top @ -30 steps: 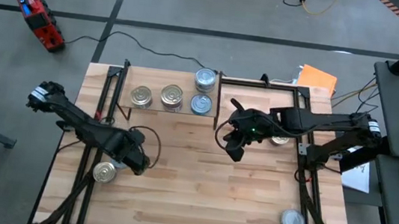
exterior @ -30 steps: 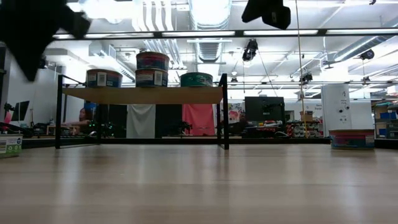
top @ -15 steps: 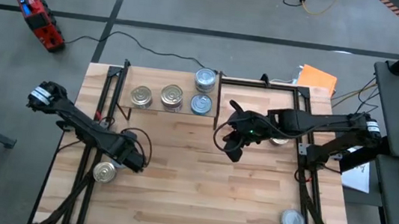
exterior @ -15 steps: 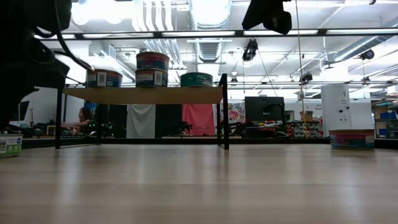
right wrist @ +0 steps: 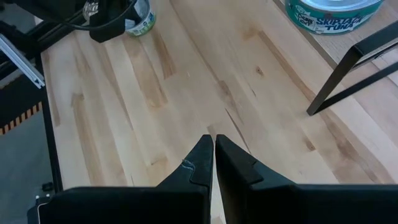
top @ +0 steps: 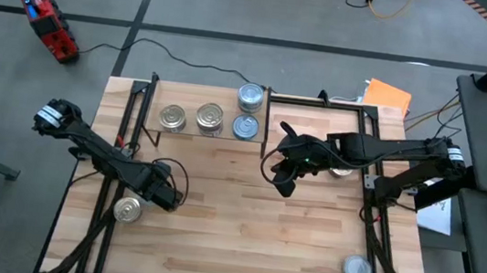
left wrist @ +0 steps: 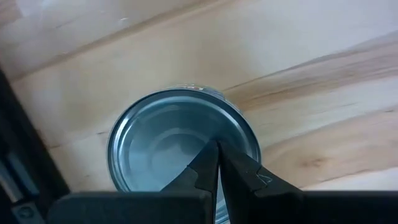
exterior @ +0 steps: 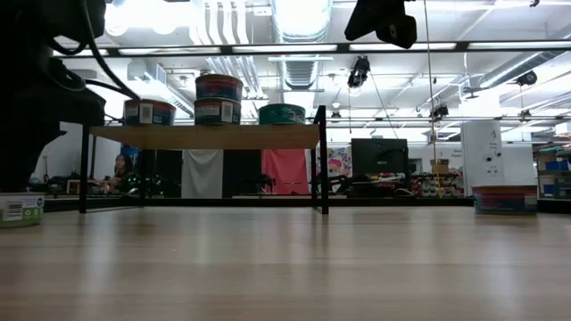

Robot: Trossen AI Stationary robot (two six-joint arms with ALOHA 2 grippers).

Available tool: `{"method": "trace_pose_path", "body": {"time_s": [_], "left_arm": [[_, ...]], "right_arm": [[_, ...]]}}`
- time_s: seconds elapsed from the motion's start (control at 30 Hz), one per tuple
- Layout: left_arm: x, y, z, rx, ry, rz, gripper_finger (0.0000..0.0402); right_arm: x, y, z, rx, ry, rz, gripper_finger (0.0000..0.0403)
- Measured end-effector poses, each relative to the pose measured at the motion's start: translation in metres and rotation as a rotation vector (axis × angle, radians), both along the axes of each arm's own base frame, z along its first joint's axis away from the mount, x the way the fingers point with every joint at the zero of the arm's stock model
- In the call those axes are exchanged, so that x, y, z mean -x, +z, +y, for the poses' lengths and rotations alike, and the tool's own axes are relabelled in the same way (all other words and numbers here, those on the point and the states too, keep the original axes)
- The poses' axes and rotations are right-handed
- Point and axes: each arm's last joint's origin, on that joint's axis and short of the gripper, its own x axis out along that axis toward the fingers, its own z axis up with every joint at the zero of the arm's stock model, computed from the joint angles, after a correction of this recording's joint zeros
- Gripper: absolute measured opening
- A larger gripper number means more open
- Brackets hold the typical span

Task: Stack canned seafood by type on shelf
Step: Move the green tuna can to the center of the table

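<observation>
Left to right: small round squat tin with a silver-grey lid (top: 128, 208) sits upright on the butcher-block wooden tabletop (top: 241, 237) near the table's left edge, lid up, axis vertical; in the low view it shows at far left with a white and green side label, text too small to read. Left gripper (top: 168, 197) hangs just beside and above it, fingers pressed together, holding nothing; in the left wrist view the closed fingertips (left wrist: 214, 155) sit over the tin's lid, contact can't be confirmed. Narrow raised light-wood shelf in a thin black metal frame (top: 202, 134) stands at the table's back: two golden-lid tins (top: 172, 117) (top: 210, 118) side by side, then a silver-grey-lid tin (top: 245, 127), all upright; another silver-grey-lid tin (top: 250, 96) behind it. The low view shows one position stacked two high. Right gripper (top: 283, 173) hovers over bare tabletop just right of the shelf's end, fingers closed, empty. Right wrist view shows a teal label reading "SKIPJACK TUNA" partly cut off. Golden-lid tin (top: 341, 169) lies partly hidden under the right arm. Last silver-grey-lid tin (top: 357, 270) sits upright near the front right corner, well apart from the rest.
</observation>
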Motion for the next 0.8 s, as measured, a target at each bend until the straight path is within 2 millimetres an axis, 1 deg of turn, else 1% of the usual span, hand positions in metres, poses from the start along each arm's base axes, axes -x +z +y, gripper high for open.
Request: {"method": "trace_pose_path", "body": {"time_s": [0.17, 0.3, 0.4, 0.47, 0.63, 0.8], "left_arm": [[-0.008, 0.001, -0.004, 0.025, -0.018, -0.077, 0.0], [-0.017, -0.003, -0.008, 0.04, -0.034, -0.119, 0.0], [-0.027, -0.005, -0.013, 0.052, -0.062, -0.148, 0.0], [-0.035, -0.004, -0.017, 0.047, -0.09, -0.138, 0.0], [-0.064, -0.001, -0.03, 0.031, -0.192, -0.145, 0.0], [-0.103, -0.003, -0.048, -0.004, -0.342, -0.15, 0.0]], "right_arm": [[0.0, 0.0, 0.0, 0.0, 0.0, 0.0, 0.0009], [0.0, 0.0, 0.0, -0.002, -0.003, 0.0, 0.0009], [0.0, 0.0, 0.001, -0.005, -0.003, 0.0, 0.0009], [0.001, 0.0, 0.004, -0.014, -0.002, 0.006, 0.0009], [0.006, -0.005, 0.022, -0.041, 0.035, 0.053, 0.0009], [0.01, -0.015, 0.04, -0.066, 0.06, 0.093, 0.0009]]}}
